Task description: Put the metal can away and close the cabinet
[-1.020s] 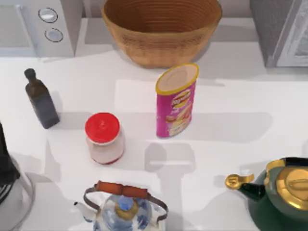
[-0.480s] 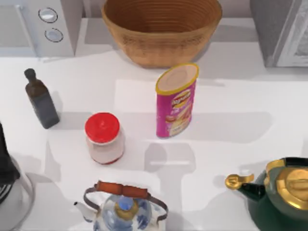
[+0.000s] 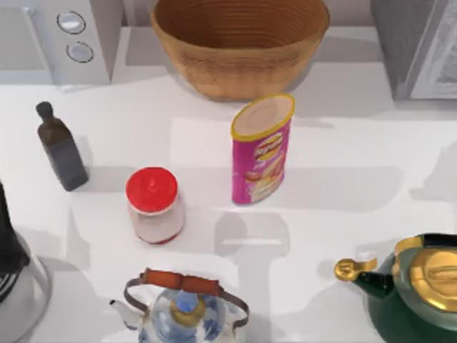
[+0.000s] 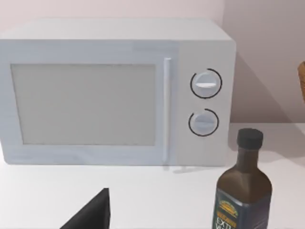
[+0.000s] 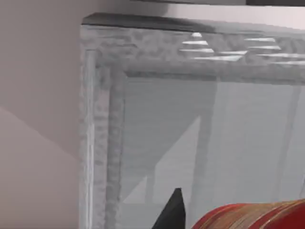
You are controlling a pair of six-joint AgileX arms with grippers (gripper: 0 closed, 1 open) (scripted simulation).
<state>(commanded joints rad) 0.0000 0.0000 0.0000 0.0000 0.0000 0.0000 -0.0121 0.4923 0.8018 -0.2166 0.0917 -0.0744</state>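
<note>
Fingers (image 5: 174, 212) of right gripper (image 5: 209, 220) clamp metal can (image 5: 250, 217) before cabinet (image 5: 190, 119); left gripper (image 4: 95, 215) idles near microwave (image 4: 86, 100).

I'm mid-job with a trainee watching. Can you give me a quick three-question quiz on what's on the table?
1. True or false: the pink tube lies on its side.
2. Which thing sits at the top view's lower right corner? A. green teapot B. bottle C. basket
3. Fill in: the lid on the jar is coloured ___.

Key: 1 false, it stands upright. 2 A. 3 red.
</note>
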